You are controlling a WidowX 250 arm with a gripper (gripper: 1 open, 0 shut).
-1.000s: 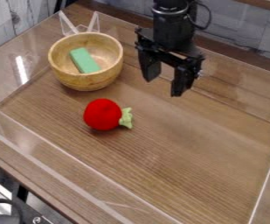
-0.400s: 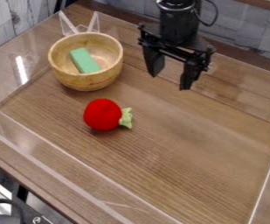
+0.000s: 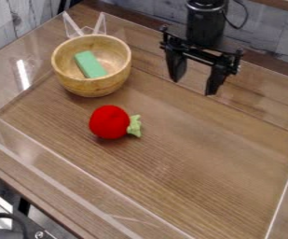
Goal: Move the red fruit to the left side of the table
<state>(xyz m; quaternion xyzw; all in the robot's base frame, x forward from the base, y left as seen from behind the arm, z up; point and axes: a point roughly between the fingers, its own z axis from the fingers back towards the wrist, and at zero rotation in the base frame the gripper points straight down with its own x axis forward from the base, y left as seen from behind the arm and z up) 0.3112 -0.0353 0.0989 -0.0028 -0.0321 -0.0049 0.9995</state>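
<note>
The red fruit (image 3: 109, 122) lies on the brown wood-grain table (image 3: 196, 159), its green leafy stem pointing right. It sits a little left of the middle, in front of the wooden bowl. My gripper (image 3: 196, 79) hangs above the far side of the table, up and to the right of the fruit and well apart from it. Its two dark fingers (image 3: 216, 81) point down, spread open, with nothing between them.
A wooden bowl (image 3: 91, 82) with a green block (image 3: 89, 64) inside stands at the back left. Low clear acrylic walls (image 3: 59, 182) edge the tabletop on all sides.
My gripper has moved to the right and slightly toward the back, away from the bowl, staying open. The fruit and the bowl have not moved.
</note>
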